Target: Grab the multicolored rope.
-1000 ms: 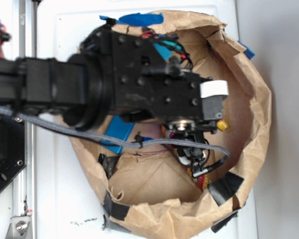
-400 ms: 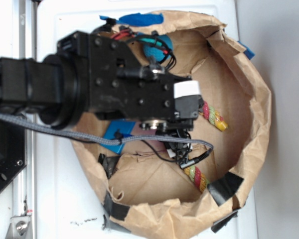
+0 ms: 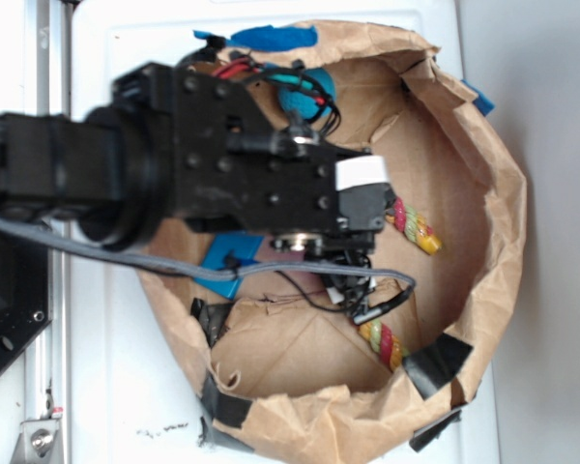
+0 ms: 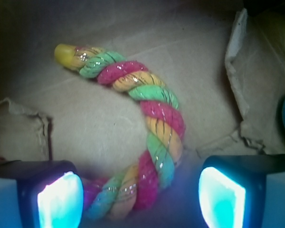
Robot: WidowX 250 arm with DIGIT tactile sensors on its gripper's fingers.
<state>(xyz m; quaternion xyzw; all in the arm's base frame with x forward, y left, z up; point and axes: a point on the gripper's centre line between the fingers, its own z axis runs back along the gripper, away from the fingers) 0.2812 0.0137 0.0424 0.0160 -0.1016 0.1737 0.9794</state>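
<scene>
Multicolored rope [image 4: 154, 126], thick glossy twisted strands, curved cane shape, creased brown paper [image 4: 85, 128]

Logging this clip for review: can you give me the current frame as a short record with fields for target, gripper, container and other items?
target: multicolored rope, curved, lying on the brown paper floor
rope ends: both visible in exterior view, middle hidden under the arm
gripper: gripper open, fingers either side of the rope, not closed on it
container: brown paper bag, walls rolled down, taped with black and blue tape
other items: blue block; grey cable crossing the bag
</scene>
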